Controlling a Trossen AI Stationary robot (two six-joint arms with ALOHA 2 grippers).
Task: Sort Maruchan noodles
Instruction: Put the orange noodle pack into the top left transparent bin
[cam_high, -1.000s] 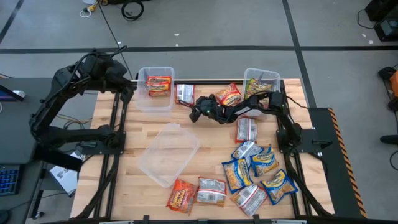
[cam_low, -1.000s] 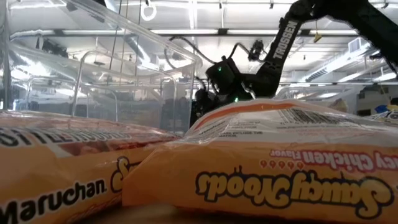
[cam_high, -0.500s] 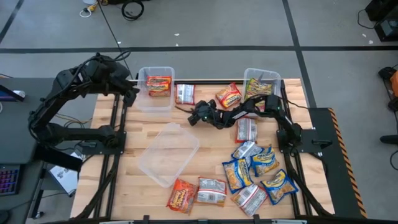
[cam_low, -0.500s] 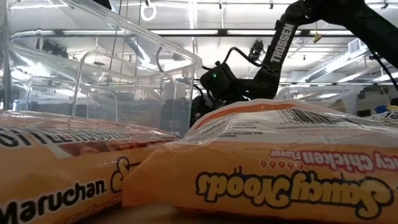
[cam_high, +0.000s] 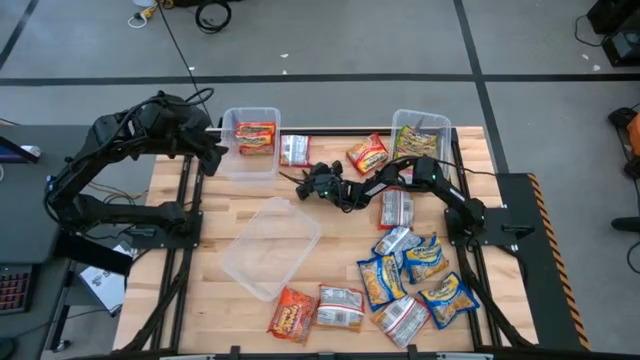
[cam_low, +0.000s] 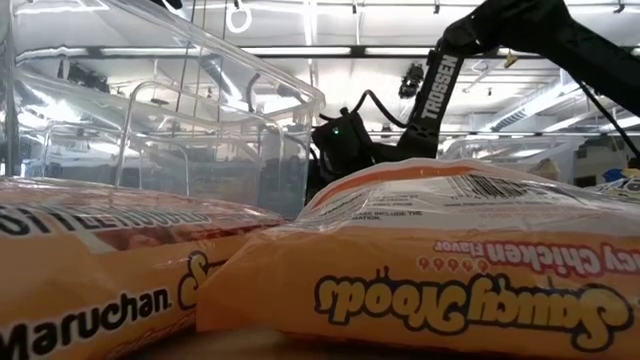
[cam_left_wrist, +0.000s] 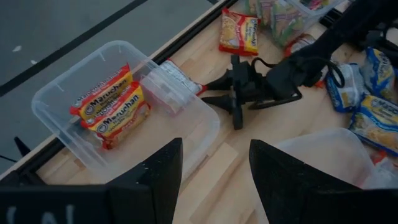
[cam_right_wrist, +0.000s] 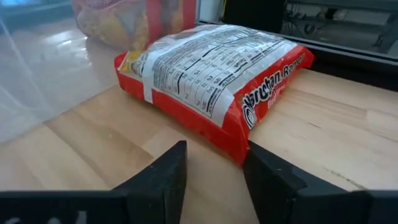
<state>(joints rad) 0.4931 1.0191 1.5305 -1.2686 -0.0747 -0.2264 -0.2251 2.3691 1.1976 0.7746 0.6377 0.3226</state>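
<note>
A red Maruchan packet (cam_right_wrist: 211, 81) lies flat on the wood, back side up, next to the far-left clear bin (cam_high: 250, 165); in the high view the same packet (cam_high: 297, 150) shows there too. My right gripper (cam_right_wrist: 214, 180) is open and low over the table, just short of the packet's near corner; in the high view the right gripper (cam_high: 308, 180) reaches far across the table. My left gripper (cam_left_wrist: 214, 174) is open and hovers above that bin's left side. The bin holds orange-red packets (cam_left_wrist: 109, 102).
A far-right bin (cam_high: 420, 122) holds green-yellow packets. An empty clear bin (cam_high: 270, 245) lies askew mid-table. Loose packets: an orange one (cam_high: 368, 153), a silver-red one (cam_high: 397, 208), a blue-and-yellow cluster (cam_high: 420, 275), two at the near edge (cam_high: 315, 310). Bare wood lies at the near left.
My right gripper has dropped slightly, closing on the red packet beside the far-left bin, and stayed low over the wood. No packet has moved.
</note>
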